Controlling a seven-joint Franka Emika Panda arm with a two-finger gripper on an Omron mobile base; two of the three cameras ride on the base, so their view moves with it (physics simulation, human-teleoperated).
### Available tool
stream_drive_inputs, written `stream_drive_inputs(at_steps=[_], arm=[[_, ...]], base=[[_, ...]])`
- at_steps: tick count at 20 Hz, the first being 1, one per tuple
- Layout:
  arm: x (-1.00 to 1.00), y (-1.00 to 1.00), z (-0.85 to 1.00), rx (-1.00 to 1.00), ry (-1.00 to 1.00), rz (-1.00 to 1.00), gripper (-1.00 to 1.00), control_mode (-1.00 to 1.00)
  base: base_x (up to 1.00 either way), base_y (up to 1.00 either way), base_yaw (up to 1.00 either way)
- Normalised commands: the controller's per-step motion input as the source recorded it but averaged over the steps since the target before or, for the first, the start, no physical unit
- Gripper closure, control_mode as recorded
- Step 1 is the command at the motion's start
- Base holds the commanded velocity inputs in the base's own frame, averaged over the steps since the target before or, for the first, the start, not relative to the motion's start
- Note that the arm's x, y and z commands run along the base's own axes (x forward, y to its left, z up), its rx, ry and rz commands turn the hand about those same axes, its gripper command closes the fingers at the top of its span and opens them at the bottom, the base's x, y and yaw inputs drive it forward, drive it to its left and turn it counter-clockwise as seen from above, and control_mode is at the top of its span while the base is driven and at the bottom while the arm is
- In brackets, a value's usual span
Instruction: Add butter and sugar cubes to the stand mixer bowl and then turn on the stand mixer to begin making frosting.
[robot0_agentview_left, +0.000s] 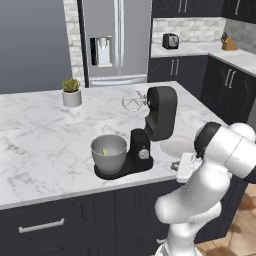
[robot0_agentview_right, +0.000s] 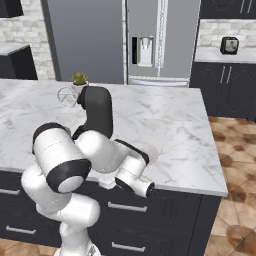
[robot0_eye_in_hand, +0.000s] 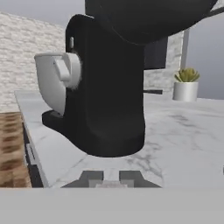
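The black stand mixer (robot0_agentview_left: 150, 131) stands near the island's front edge with its head tilted up and its wire whisk (robot0_agentview_left: 132, 101) in the air. Its grey metal bowl (robot0_agentview_left: 109, 152) sits on the base, and the pale yellow butter (robot0_agentview_left: 105, 151) lies inside. A small knob (robot0_agentview_left: 144, 154) shows on the mixer's side. The sugar cube is between my gripper fingers. My gripper (robot0_agentview_left: 176, 165) hovers low at the counter edge, right of the mixer. In the hand view the gripper (robot0_eye_in_hand: 111, 179) is partly open and faces the mixer's column (robot0_eye_in_hand: 109, 100), with the bowl (robot0_eye_in_hand: 52, 81) to the left.
A white plate (robot0_agentview_left: 176, 145) lies on the marble counter between the mixer and my hand. A small potted plant (robot0_agentview_left: 71, 92) stands at the back left of the island. Across the aisle are the fridge (robot0_agentview_left: 115, 40) and a toaster (robot0_agentview_left: 170, 40).
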Motion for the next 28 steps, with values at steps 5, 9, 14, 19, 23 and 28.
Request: stream_drive_inputs(at_steps=[5,9,14,19,23,28], arm=[[-0.98,-0.03,1.00,0.00,0.00,-0.04,1.00,-1.00],[-0.83,0.10,1.00,-0.03,0.04,-0.04,1.00,-1.00],[-0.69,0.39,1.00,-0.11,0.09,-0.01,1.00,-1.00],[-0.49,0.52,1.00,-0.18,0.10,-0.01,1.00,-1.00],[-0.24,0.62,1.00,-0.23,0.13,-0.02,1.00,-1.00],[-0.03,0.57,0.94,-0.26,0.18,-0.03,1.00,-1.00]], base=[[0.00,0.00,0.00],[0.00,0.00,0.00],[0.00,0.00,0.00],[0.00,0.00,0.00],[0.00,0.00,0.00],[0.00,0.00,0.00]])
